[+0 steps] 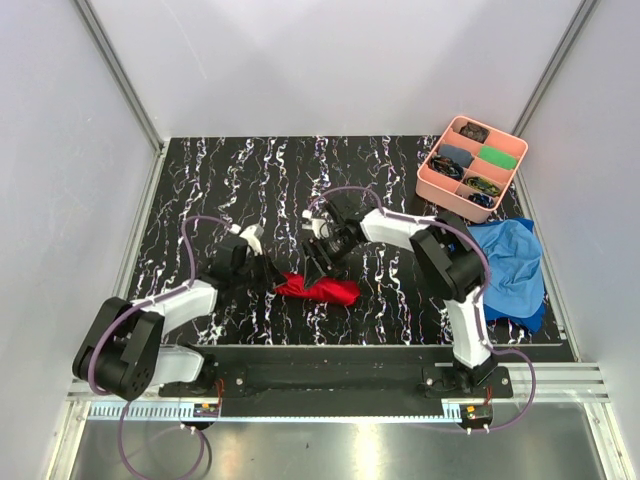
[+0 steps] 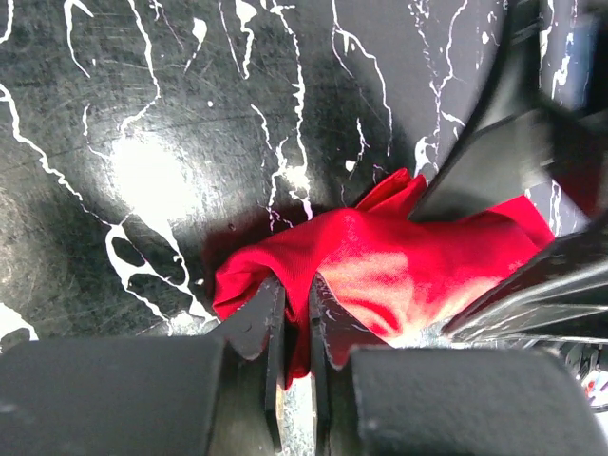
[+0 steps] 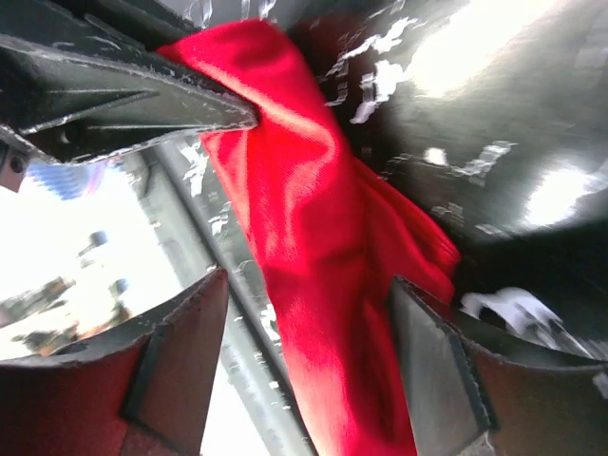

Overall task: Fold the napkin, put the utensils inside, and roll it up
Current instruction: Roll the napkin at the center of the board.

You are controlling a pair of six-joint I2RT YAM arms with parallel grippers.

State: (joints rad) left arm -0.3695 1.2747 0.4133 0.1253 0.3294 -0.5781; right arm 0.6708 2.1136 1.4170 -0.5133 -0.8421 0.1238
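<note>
Close to the near edge of the surface [image 1: 200,180], about midway along it, the napkin [image 1: 320,289] lies as a crumpled red bundle, neither flat nor folded. Your left pincer [image 2: 294,296] comes in low from the left, and its jaws are drawn almost together with a thin pleat of the bundle's left end nipped between them. I judge this grip is meant to anchor or draw out that end so the cloth can be spread. Just beyond it, your right pincer [image 3: 306,285] hangs over the middle of the bundle with its jaws well apart. They straddle the red cloth without pressing it, so it holds nothing. One hand pinning and one free suits opening the cloth, but the pinch may have taken several layers, and a pull from it could drag the whole heap. No orange utensils show in any view, so I cannot tell you where they are. Folding is not yet done, and the task stands at its first step. Farther off, a blue cloth [image 1: 510,262] lies crumpled at the right edge, and a pink tray [image 1: 445,200] of small items sits near the far right corner, both well apart from the work.
</note>
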